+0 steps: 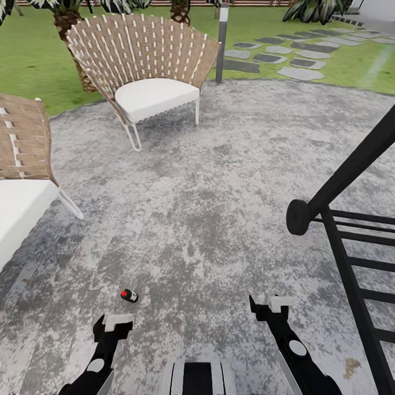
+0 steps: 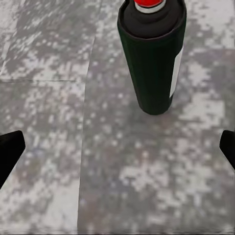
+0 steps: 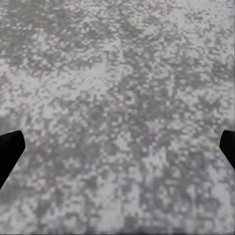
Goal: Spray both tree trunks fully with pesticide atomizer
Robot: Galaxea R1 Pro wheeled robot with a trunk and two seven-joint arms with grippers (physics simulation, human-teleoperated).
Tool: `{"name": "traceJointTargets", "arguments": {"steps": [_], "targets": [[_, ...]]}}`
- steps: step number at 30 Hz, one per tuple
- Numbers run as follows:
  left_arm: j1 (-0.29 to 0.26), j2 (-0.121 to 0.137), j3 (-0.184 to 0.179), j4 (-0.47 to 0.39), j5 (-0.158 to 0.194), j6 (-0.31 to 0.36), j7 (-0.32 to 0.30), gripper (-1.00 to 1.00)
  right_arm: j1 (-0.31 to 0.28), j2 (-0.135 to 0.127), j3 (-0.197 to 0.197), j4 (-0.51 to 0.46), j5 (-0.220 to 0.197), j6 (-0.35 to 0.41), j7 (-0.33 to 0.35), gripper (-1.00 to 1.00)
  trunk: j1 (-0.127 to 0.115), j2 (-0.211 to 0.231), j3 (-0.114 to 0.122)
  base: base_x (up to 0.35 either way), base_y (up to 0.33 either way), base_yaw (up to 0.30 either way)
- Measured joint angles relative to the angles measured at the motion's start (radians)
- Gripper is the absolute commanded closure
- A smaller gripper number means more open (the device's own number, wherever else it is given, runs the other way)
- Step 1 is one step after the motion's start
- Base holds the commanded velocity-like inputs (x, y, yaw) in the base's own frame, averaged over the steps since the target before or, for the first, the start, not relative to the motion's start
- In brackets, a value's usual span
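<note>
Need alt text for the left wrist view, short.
A dark green pesticide atomizer with a red cap stands upright on mottled grey stone paving, ahead of the left gripper. Its black fingertips sit wide apart at the frame's edges, holding nothing.

One atomizer; two woven chairs; one lamp post; one black railing.

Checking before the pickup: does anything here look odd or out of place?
Only the dark green pesticide atomizer with a red cap stands alone on the mottled grey paving, just ahead of the left gripper. It seems upright, unspilled.
</note>
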State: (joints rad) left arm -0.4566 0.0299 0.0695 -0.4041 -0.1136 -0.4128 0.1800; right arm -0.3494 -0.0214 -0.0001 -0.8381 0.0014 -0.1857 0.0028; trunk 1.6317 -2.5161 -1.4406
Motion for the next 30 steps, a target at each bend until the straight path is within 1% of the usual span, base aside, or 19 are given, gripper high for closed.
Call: {"name": "traceJointTargets", "arguments": {"steps": [6,11,18,24,30], "targets": [[0.0,0.001,0.0,0.0,0.0,0.0,0.0,-1.0,0.0,0.001,0.0,0.0,0.0,0.0,-0.002,-1.0,0.0,0.0,-0.007,0.0,0.0,0.0],[0.0,0.0,-0.002,0.003,-0.001,0.003,0.0,-1.0,0.0,0.0,0.0,0.0,0.0,0.0,-0.004,-1.0,0.0,0.0,-0.007,0.091,0.0,0.0],[0.0,0.001,-0.003,0.003,-0.002,-0.001,0.001,-1.0,0.0,0.0,0.0,0.0,0.0,0.0,-0.004,-1.0,0.0,0.0,-0.007,0.02,0.0,0.0],[0.0,0.0,-0.003,0.004,-0.002,-0.003,0.001,-1.0,0.0,0.0,0.0,0.0,0.0,0.0,-0.004,-1.0,0.0,0.0,-0.007,0.148,-0.072,0.0],[0.0,0.001,-0.003,0.004,-0.002,-0.003,0.002,-1.0,0.0,0.0,0.0,0.0,0.0,0.0,-0.004,-1.0,0.0,0.0,-0.007,0.035,-0.02,0.0]]}}
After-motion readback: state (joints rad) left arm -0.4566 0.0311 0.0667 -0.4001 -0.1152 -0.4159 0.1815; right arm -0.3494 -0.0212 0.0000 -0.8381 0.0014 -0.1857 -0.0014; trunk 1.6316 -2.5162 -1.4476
